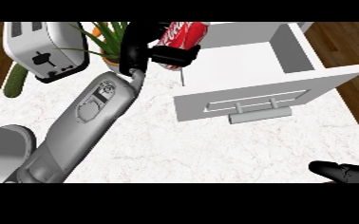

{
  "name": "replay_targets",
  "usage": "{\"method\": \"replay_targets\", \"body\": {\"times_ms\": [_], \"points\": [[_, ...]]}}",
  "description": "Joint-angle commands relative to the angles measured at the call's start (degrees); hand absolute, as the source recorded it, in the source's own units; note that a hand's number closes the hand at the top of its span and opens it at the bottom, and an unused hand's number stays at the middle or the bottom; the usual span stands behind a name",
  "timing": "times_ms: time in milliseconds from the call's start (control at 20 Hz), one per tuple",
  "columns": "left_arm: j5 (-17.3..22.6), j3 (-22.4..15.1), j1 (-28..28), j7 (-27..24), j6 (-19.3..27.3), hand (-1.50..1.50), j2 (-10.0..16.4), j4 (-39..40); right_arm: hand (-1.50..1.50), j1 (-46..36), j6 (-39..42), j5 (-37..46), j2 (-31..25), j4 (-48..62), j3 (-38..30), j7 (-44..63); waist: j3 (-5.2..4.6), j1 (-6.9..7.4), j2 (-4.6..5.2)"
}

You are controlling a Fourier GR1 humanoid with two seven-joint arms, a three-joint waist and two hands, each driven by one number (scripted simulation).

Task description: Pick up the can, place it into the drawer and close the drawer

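A red can (184, 34) with white lettering is held tilted above the back left corner of the open white drawer (245, 66). My left hand (144, 47) is shut on the can, its thumb across the can's lower end and its fingers curled behind it. The drawer stands pulled out, its front panel with a grey handle (259, 114) facing me, and its inside looks bare. My right hand (336, 172) shows only partly at the lower right edge, low over the counter and away from the drawer.
A white toaster (43, 50) stands at the back left, with a green vegetable (15, 81) beside it. A potted plant (107, 40) sits behind my left forearm. A grey round object (14, 144) is at the left edge. The marble counter (189, 147) spreads in front.
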Motion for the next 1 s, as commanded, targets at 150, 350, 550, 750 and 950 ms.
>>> {"method": "replay_targets", "body": {"times_ms": [150,350,550,750,950], "points": [[-3.7,2.0,-24.4,0.0,1.8,-1.50,-9.9,15.8,-1.50,-2.4,-1.2,0.6,-1.3,-1.7,-0.7,2.6,0.24,0.78,0.73],[-1.5,4.4,-30.9,-3.8,1.9,-1.50,-12.1,25.1,-1.50,-2.4,-1.6,2.0,-1.2,0.9,-1.3,0.4,0.25,1.92,0.91],[1.0,6.1,-34.2,-7.9,1.8,-1.50,-12.2,31.0,-1.50,-3.0,0.7,5.1,-4.5,0.3,-0.2,-0.2,0.26,1.28,1.22],[4.9,7.5,-35.9,-11.0,2.5,-1.50,-12.2,34.1,-1.50,-4.9,2.4,7.3,-6.5,2.4,0.6,-5.2,0.33,1.11,1.44],[7.3,11.3,-37.6,-13.9,-1.3,-1.50,-12.2,37.2,-1.50,-7.7,1.5,15.8,-9.2,1.7,3.7,-3.9,0.17,3.24,1.07]]}}
